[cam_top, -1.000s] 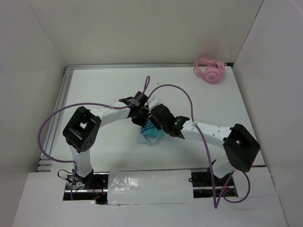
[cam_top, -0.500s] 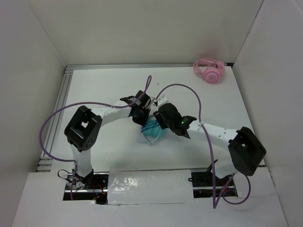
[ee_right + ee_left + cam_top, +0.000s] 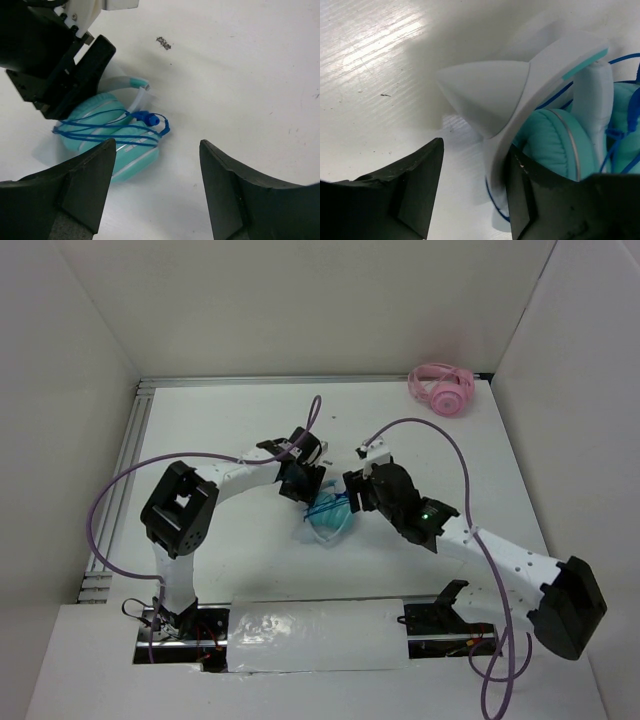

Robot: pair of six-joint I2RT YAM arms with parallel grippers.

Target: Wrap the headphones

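The teal headphones (image 3: pixel 328 522) lie folded at the table's middle, ear cups (image 3: pixel 110 137) together. Their thin blue cable (image 3: pixel 90 129) is wound across the cups and the blue plug (image 3: pixel 150 119) rests on top. My left gripper (image 3: pixel 308 483) is at the headphones' far-left side. Its jaws stand open around the white band (image 3: pixel 540 75), which leans on the right finger (image 3: pixel 520 195) with a gap to the other finger. My right gripper (image 3: pixel 157 145) is open and empty, just right of the headphones (image 3: pixel 545 145) and apart from them.
Pink headphones (image 3: pixel 440 390) lie in the far right corner. White walls enclose the table on three sides, and a metal rail (image 3: pixel 135 470) runs along the left edge. The arms' purple cables (image 3: pixel 440 430) loop above the table.
My left gripper, shut a second ago, has opened off the band. My right gripper has backed away to the right from the headphones and opened wider.
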